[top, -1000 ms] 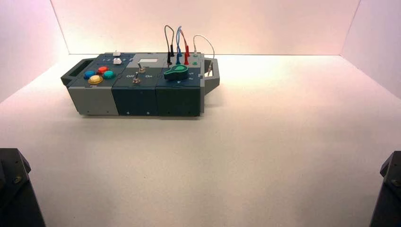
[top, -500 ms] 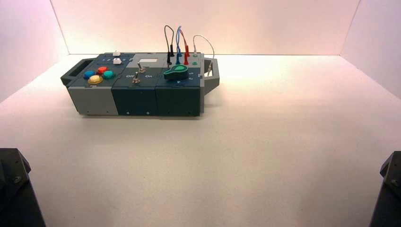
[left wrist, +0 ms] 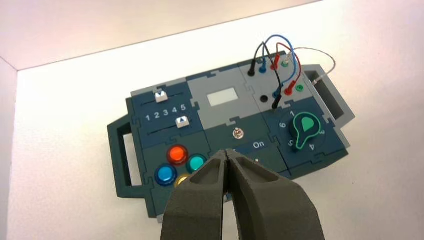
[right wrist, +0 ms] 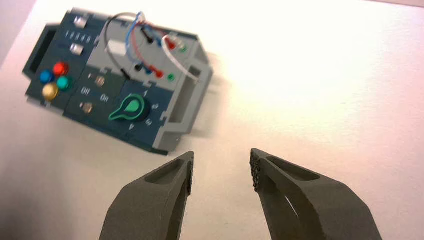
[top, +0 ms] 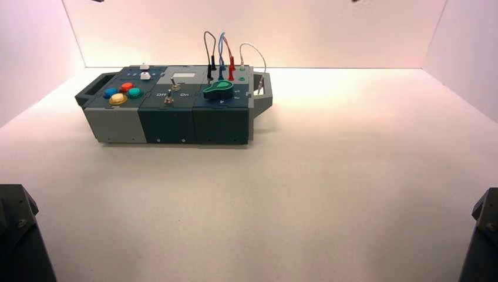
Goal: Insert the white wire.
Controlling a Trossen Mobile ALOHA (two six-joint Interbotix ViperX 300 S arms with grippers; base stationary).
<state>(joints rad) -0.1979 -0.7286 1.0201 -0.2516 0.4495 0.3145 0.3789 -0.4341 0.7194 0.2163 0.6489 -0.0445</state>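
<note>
- We have the green knob [left wrist: 305, 126] as our landmark, on the right part of the box [top: 170, 106].
- Our white wire [top: 255, 46] arches up behind and to the right of the knob — one end is in the rear green socket, the other hangs down by the right handle [top: 263, 94].
- We see the front green socket [left wrist: 299, 88] uncovered, just behind the knob.
- Our right gripper [right wrist: 221, 170] hovers above the table [right wrist: 320, 100], to the right of the knob and nearer us, claw wide apart with nothing between.
- Our left gripper [left wrist: 226, 152] waits above the table, to the left of the knob, claw together.
- Behind the knob we see the red wire [left wrist: 298, 60], blue wire [left wrist: 280, 36] and black wire [left wrist: 272, 62].
- We find the colored buttons [top: 122, 93] well to its left.
</note>
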